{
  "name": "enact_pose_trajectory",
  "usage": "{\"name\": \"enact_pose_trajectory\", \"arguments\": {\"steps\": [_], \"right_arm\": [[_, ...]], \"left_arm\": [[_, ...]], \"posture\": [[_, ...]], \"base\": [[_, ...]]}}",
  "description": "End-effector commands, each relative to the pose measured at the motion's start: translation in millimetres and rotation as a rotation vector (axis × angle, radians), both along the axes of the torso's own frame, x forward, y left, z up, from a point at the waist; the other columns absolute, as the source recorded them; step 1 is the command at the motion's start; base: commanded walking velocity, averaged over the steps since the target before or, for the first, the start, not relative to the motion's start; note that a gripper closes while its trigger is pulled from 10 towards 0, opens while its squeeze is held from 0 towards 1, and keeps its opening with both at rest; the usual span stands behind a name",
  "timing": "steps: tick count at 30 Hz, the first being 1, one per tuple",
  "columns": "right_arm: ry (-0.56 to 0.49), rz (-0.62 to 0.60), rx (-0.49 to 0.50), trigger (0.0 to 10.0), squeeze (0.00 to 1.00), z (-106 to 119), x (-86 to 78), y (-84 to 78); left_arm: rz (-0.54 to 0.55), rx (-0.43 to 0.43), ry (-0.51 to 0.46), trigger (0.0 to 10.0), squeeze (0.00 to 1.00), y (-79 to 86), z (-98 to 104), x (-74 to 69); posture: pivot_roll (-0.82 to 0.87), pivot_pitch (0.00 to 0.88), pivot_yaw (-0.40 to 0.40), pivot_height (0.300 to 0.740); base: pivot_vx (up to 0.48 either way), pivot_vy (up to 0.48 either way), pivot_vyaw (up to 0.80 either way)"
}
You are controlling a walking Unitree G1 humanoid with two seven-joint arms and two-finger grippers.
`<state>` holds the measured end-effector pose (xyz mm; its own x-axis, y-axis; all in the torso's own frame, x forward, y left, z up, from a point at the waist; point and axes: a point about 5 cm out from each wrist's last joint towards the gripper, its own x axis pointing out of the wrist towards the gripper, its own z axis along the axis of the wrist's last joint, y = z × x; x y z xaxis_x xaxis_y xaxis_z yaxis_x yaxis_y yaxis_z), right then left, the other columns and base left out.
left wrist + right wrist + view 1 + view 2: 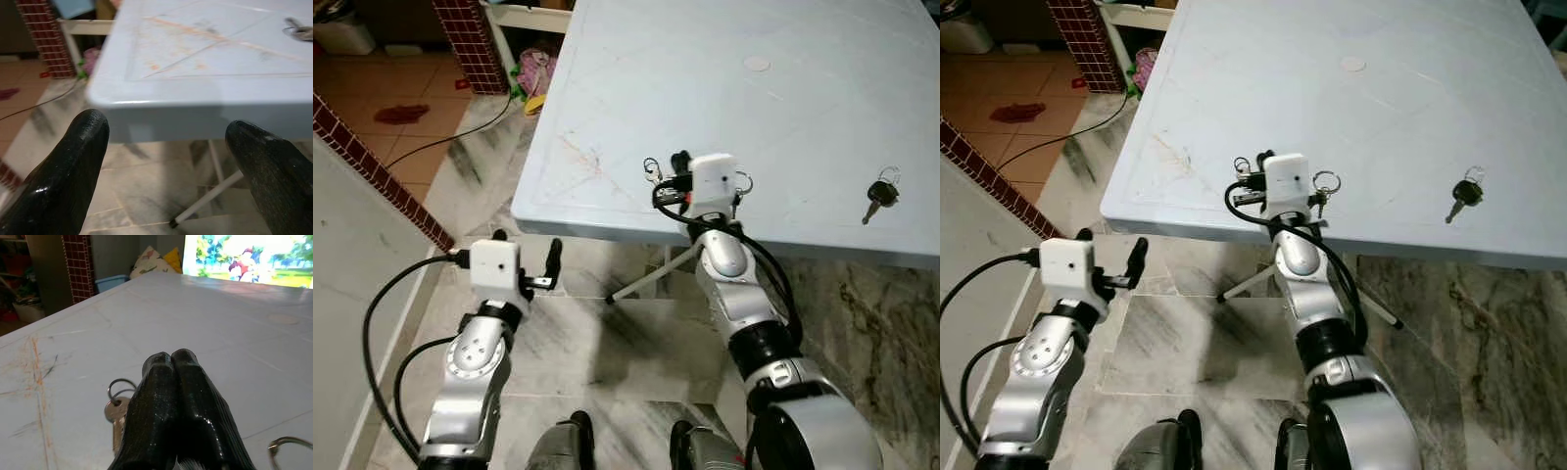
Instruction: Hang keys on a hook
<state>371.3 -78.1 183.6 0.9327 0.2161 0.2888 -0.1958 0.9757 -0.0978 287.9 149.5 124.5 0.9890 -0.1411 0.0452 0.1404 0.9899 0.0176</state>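
A bunch of keys lies at the front edge of the pale blue table [607, 117]. One ring [651, 169] sticks out left of my right gripper [682, 162] and another ring [744, 182] to its right. In the right wrist view the two black fingers [171, 396] are pressed together, with a silver key [115, 413] and ring beside them; they are closed on nothing. My left gripper [527, 250] hangs open over the marble floor, left of and below the table's front corner [105, 90].
A single black-headed key [881, 192] lies on the table to the right. White stand legs [651, 282] reach under the table. A black cable [450, 142] crosses the floor at left, beside a low brick wall [372, 166].
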Motion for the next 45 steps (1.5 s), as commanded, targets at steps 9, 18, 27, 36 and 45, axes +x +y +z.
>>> {"name": "enact_pose_trajectory", "arguments": {"steps": [9, 18, 27, 36, 45], "right_arm": [[0.1, 0.022, -0.017, 10.0, 1.0, -14, -2.4, 5.6], [0.12, 0.112, -0.052, 10.0, 1.0, -11, -5.0, 28.8], [0.107, 0.047, -0.125, 10.0, 1.0, -7, 1.0, 26.6], [0.164, 0.0, -0.106, 10.0, 1.0, -10, 11.2, 13.5], [0.209, 0.011, -0.067, 10.0, 1.0, -11, 18.9, 4.9]], "left_arm": [[-0.024, -0.003, 0.009, 10.0, 0.0, -2.1, -5, 2.9], [-0.012, 0.004, 0.002, 10.0, 0.0, 2.2, -6, 1.5], [-0.013, 0.011, 0.001, 10.0, 0.0, 3.7, -6, 1.0], [-0.02, 0.014, 0.007, 10.0, 0.0, 3.0, -7, -0.9], [-0.017, 0.015, 0.01, 10.0, 0.0, 4.3, -8, -3.1]], "posture": [[0.01, 0.195, 0.065, 0.74], [0.03, 0.195, 0.074, 0.74], [0.04, 0.199, 0.083, 0.74], [0.04, 0.208, 0.084, 0.74], [0.05, 0.217, 0.083, 0.74]], "base": [[0.0, 0.0, 0.0], [0.0, 0.0, 0.0], [0.0, 0.0, 0.0], [0.0, 0.0, 0.0], [0.0, 0.0, 0.0]]}}
